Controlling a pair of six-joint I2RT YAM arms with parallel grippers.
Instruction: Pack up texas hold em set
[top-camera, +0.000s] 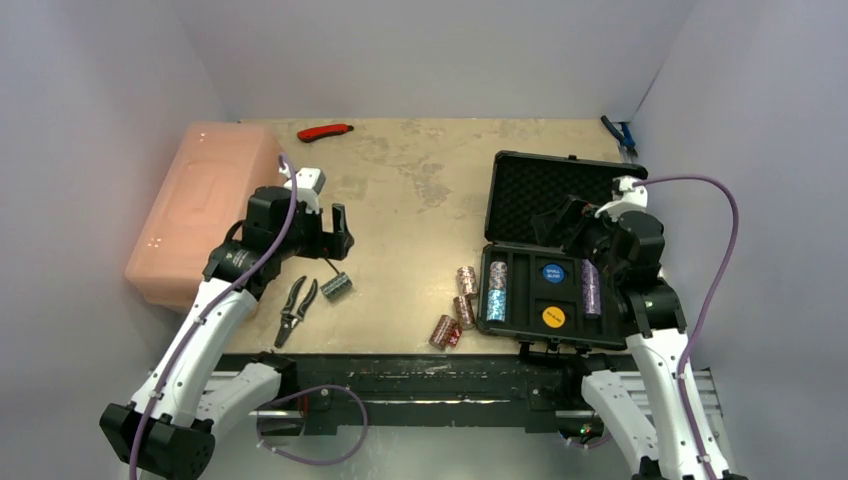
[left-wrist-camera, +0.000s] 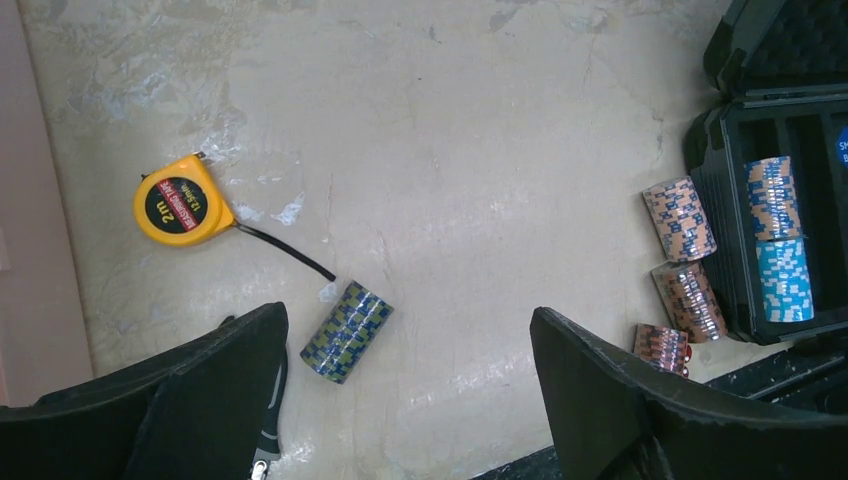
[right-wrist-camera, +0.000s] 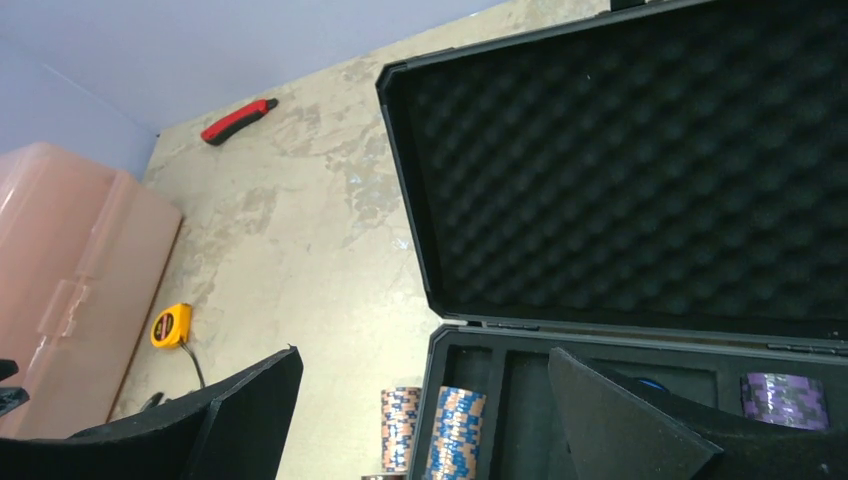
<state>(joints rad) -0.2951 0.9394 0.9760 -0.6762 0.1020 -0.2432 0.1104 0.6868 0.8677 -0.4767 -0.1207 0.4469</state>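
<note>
While both arms hang above the table (top-camera: 420, 200), neither holds anything. Left gripper (top-camera: 338, 232): jaws spread wide and empty, near the pink box (top-camera: 200, 200). Its wrist view shows a green-speckled chip stack (left-wrist-camera: 346, 331) lying on its side on the tabletop below, closer to one finger than the other. A yellow tape measure (left-wrist-camera: 183, 210) lies beyond the stack, and pliers (top-camera: 296, 311) lie close by. Right gripper (right-wrist-camera: 422, 352): jaws wide apart, nothing between them, above the open black briefcase (top-camera: 530, 195) near its hinge line. Briefcase is at the right side of the table, lid laid back, egg-crate foam exposed. Tray contents: a brown-and-blue stack (top-camera: 497, 274) and a light blue stack (top-camera: 495, 305) end to end in the left slot; a blue disc (top-camera: 553, 272) and a yellow disc (top-camera: 553, 317) in the middle; a purple stack (top-camera: 590, 288) in the right slot. Three orange-speckled stacks (top-camera: 466, 281) lie on the table just left of the tray, outside it. A red-handled knife (top-camera: 325, 131) lies at the far edge.
</note>
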